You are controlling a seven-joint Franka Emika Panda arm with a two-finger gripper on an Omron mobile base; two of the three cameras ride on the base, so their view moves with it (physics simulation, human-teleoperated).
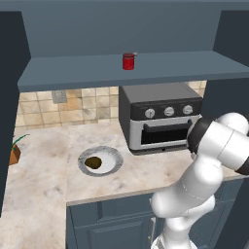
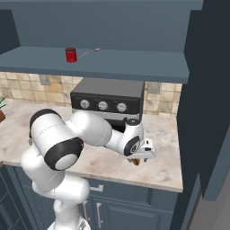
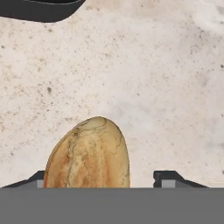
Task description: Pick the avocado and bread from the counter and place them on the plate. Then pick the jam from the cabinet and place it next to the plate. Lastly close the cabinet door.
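Half of the bread (image 3: 89,153) is cut off at the bottom of the hand view, so we cannot make out its lower end; its rounded tip points up that view, long axis running from the claw (image 3: 101,179) toward the toaster oven (image 3: 41,9). We see one dark fingertip (image 3: 168,178) standing clear of the loaf's side, while the other is mostly hidden behind the crust, so we cannot tell whether the claw is gripping or merely straddling it. From the right base view the claw (image 2: 140,158) sits low over the marble tabletop (image 2: 164,166), with just a brown sliver beneath it. One avocado (image 1: 93,162) lies on the plate (image 1: 113,156). One red jam jar (image 1: 128,62) stands upright on the cabinet shelf (image 1: 73,73).
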